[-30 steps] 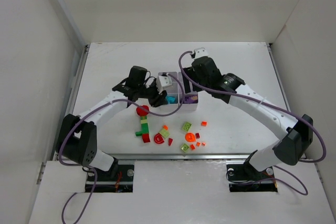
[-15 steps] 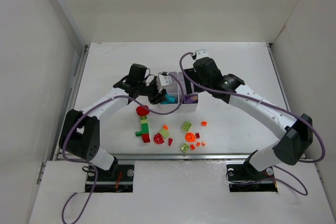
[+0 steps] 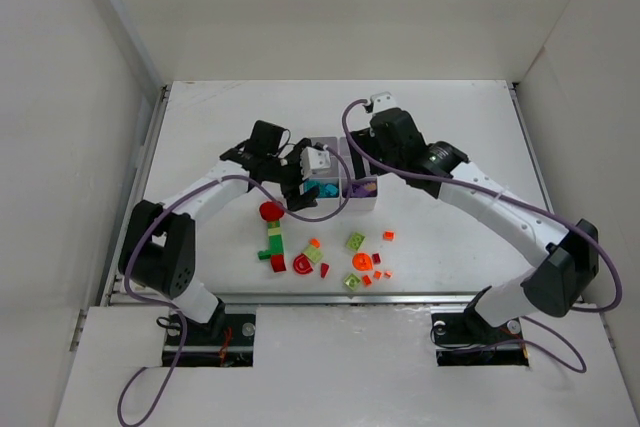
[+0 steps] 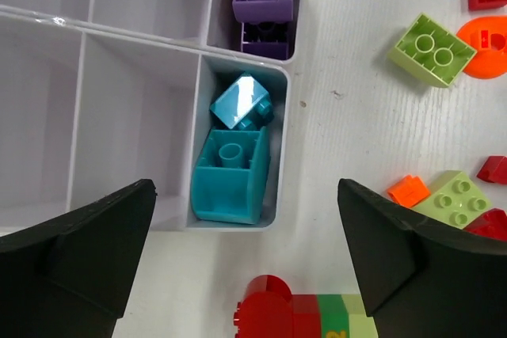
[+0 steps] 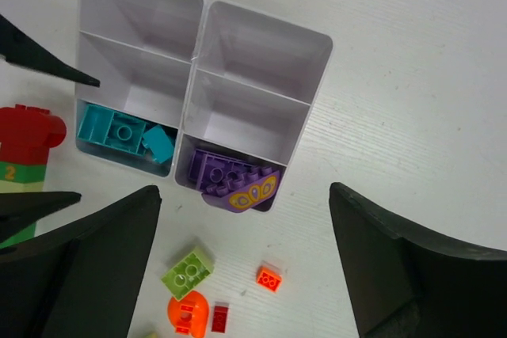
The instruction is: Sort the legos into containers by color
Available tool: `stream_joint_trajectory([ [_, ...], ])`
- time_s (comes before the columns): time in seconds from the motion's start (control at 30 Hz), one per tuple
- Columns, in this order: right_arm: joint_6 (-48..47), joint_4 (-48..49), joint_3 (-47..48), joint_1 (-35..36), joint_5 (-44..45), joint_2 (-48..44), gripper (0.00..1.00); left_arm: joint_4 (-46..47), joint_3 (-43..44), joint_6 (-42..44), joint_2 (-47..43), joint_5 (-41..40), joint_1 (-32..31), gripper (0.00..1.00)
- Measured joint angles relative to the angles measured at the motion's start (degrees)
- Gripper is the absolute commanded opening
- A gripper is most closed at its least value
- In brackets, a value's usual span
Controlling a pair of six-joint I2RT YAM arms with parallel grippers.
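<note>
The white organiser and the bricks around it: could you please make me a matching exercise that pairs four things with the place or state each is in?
Things:
1. teal bricks
2. purple bricks
3. lime green brick
4. left gripper

Places or states:
A. loose on the table, outside the organiser
B. open, holding nothing
C. organiser's front-left compartment, nearest the arms
D. organiser's front-right compartment, nearest the arms

Pairs: 1-C, 2-D, 3-A, 4-B
</note>
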Motion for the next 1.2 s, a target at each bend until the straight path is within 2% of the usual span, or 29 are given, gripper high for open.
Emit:
stream_joint_trajectory([
  [0.07,-0.6,0.0,0.0,0.0,0.0,-0.3,0.94,-1.7,1.7,-0.2,0.0,0.0,0.0,1.00],
  [0.1,-0.9,0.0,0.0,0.0,0.0,-0.5,1.00,-2.3,2.8,-0.4,0.0,0.0,0.0,1.00],
  [0.27,-2.4,-0.2,0.0,0.0,0.1,-1.6,1.00,-2.4,8.5,-3.2,-1.5,-0.2,0.3,1.00],
  [0.43,-6.2,-0.7,-1.2,0.0,3.0,-5.3,1.00,-1.9,9.7,-9.6,-8.0,-3.6,2.3,1.00],
  [0.53,-10.6,-0.4,-2.6,0.0,7.4,-8.0,1.00,-0.7,9.5,-15.2,-14.2,-9.9,3.8,1.00],
  [0.67,-15.9,2.9,-4.2,-0.1,12.4,-10.3,1.00,3.5,5.2,-25.2,-25.9,-25.1,4.8,1.00],
  [0.73,-17.4,5.1,-4.5,-0.5,10.3,-11.3,1.00,4.4,2.2,-29.3,-31.1,-32.3,4.8,1.00],
  [0.83,-18.4,7.4,-4.6,-0.8,1.8,-12.7,1.00,4.8,-1.4,-32.9,-34.9,-40.1,4.8,1.00],
  [0.9,-17.0,7.7,-4.6,-0.7,-2.7,-13.0,1.00,6.2,-5.3,-34.6,-36.3,-43.3,4.8,1.00],
  [1.0,-10.5,4.9,-4.5,-0.4,-3.7,-11.9,1.00,7.8,-9.3,-37.0,-35.4,-45.7,4.8,1.00],
  [1.1,-4.1,-1.0,-4.5,1.0,0.2,-10.2,1.00,10.8,-12.3,-39.0,-33.7,-46.9,4.8,1.00],
  [1.2,-0.1,-5.7,-4.5,2.5,8.0,-9.3,1.00,11.6,-13.9,-40.7,-33.4,-47.5,6.1,1.00],
])
